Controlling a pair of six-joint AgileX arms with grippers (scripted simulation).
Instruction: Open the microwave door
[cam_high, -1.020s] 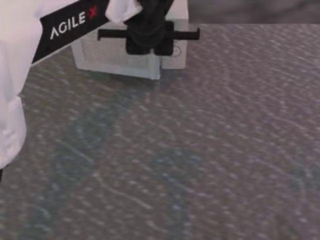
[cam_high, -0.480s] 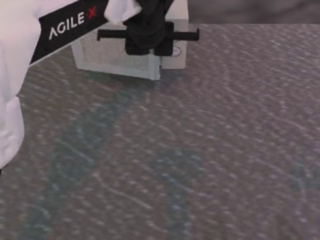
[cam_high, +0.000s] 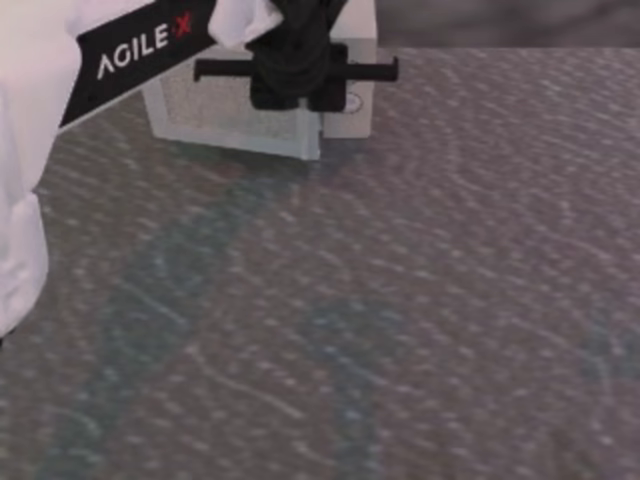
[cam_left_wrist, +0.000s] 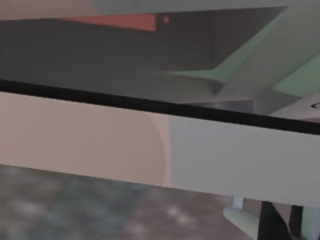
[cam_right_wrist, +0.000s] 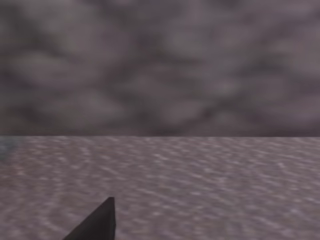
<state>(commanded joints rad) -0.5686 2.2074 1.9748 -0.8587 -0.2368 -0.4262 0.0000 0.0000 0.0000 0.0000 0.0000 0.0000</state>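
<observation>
The beige-white microwave (cam_high: 356, 122) stands at the table's far edge, left of centre, with a round knob (cam_high: 350, 101) on its narrow panel. The microwave door (cam_high: 215, 112), with a grey mesh window, stands slightly swung out at its right edge. My left gripper (cam_high: 298, 100) hangs over that edge, shut on the door's handle. In the left wrist view the door (cam_left_wrist: 235, 160) runs across as a pale band. Below it the pale handle strip (cam_left_wrist: 242, 217) runs into my left gripper (cam_left_wrist: 284, 226). A dark tip of my right gripper (cam_right_wrist: 102, 222) shows low over the table.
The grey-brown mottled table (cam_high: 400, 320) stretches in front of the microwave. My left arm's white links (cam_high: 20, 200) cover the top view's upper left. The right arm is outside the top view.
The left arm has shifted a hair to the left. The door and gripper stand almost as before.
</observation>
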